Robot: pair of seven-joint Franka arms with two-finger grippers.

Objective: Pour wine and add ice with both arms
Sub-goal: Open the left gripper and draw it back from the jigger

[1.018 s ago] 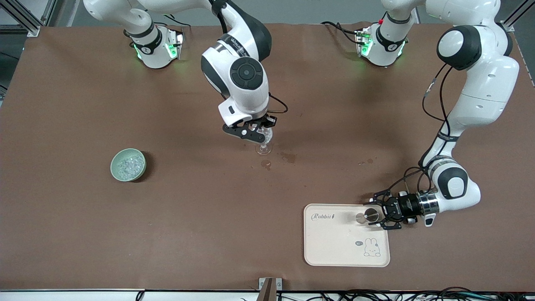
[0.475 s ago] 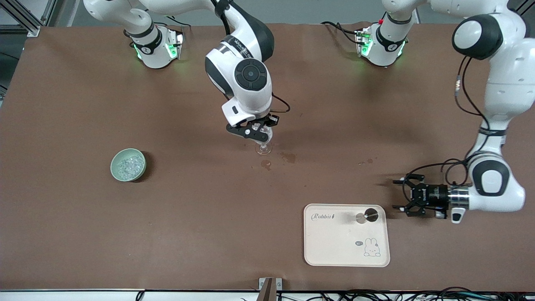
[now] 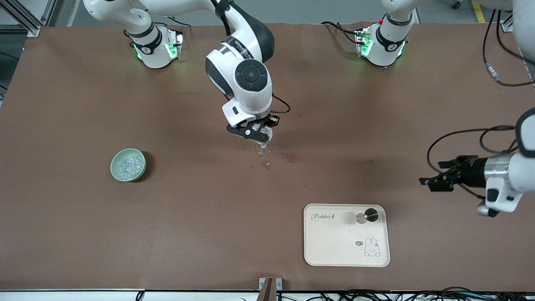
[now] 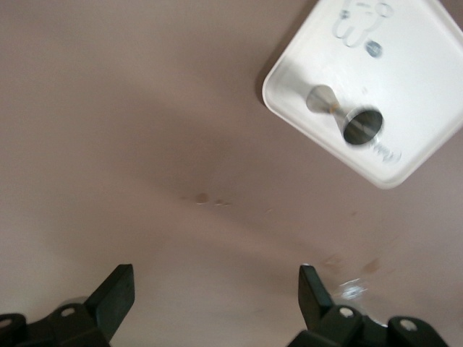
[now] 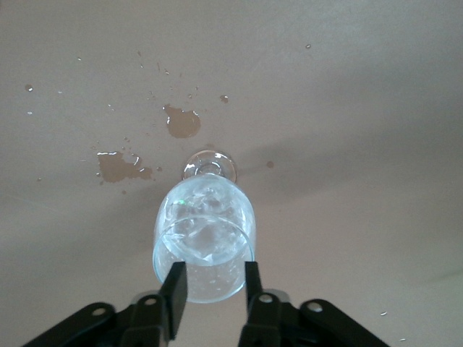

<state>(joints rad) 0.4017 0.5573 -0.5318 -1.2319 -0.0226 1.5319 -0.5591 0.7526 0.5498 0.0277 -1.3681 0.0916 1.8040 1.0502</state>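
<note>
Bench of brown matting carries everything. My cream rectangular plastic tray with its small steel jigger lies nearest the front camera. My left pincer hangs spread wide, empty, above bare bench. My right pincer over the clear stemmed glass does not grip it. Ice chunks fill the pale green round bowl.
</note>
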